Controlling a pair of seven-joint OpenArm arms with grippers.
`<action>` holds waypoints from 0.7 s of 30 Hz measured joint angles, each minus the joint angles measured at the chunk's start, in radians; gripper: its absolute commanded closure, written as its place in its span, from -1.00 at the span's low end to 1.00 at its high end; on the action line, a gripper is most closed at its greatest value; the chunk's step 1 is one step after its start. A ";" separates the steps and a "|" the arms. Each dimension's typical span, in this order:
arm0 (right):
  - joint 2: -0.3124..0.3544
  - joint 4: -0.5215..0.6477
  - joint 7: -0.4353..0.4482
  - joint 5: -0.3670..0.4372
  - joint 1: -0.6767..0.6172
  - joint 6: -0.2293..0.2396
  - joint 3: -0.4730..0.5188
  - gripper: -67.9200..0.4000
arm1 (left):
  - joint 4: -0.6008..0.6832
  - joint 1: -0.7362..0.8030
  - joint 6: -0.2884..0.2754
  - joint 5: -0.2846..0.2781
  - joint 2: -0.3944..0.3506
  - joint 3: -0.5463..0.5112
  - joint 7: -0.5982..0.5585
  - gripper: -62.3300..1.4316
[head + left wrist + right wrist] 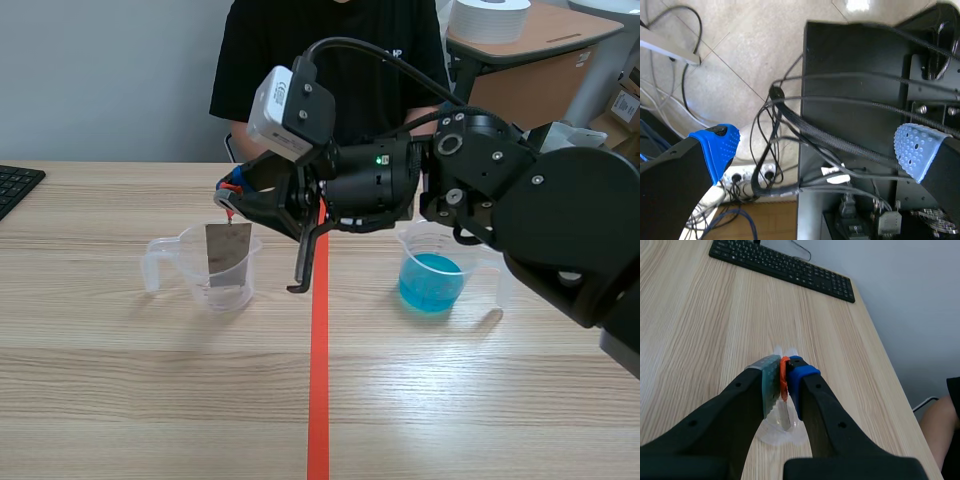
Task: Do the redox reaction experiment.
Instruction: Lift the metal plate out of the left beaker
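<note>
The left pincer [820, 145] is off the table, hanging released with its blue dotted pads wide apart. Ahead of it there are only floor cables and a black cabinet.

On the table, the clear plastic measuring cup [192, 262] with a side handle stands directly under the right pincer [232, 192]. That arm comes in from the right and reaches past the orange-red tape line [318, 380]. Its fingers are clenched on a small orange-red tab [784, 380]. A thin grey-brown metal plate [228, 250] hangs from the tab, its lower part inside the cup. Whether the cup holds any clear liquid cannot be told.

The plate looks light and stiff, a flat sheet that probably swings on its tab and could knock the cup's rim if moved sideways too quickly. The tab seems the right place to hold it, since it keeps the pads above the rim and away from any liquid. A grip on the bare wet sheet would likely be slippery. The cup itself looks light and easy to tip, so the plate should be lifted straight up until it clears the rim.

Well to the right of the pincer, beyond the tape line, stands a second clear plastic cup [420, 240] partly filled with blue liquid [432, 282]. It is presumably where the plate goes next, and a bump could spill it.
</note>
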 measured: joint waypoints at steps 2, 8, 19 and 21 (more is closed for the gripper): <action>0.005 0.000 0.027 0.000 0.000 0.000 0.000 0.94 | 0.000 -0.001 0.000 0.000 0.000 0.000 0.001 -1.00; 0.007 0.000 0.051 0.042 0.012 -0.003 0.001 0.94 | 0.000 0.000 0.000 0.000 0.000 0.000 0.004 -1.00; 0.007 0.000 -0.015 0.183 0.047 0.001 0.001 0.94 | 0.000 0.000 0.000 0.000 0.000 0.000 0.011 0.26; 0.007 0.000 -0.039 0.216 0.047 0.000 0.003 0.94 | 0.000 0.000 0.000 0.000 0.000 0.000 0.016 0.46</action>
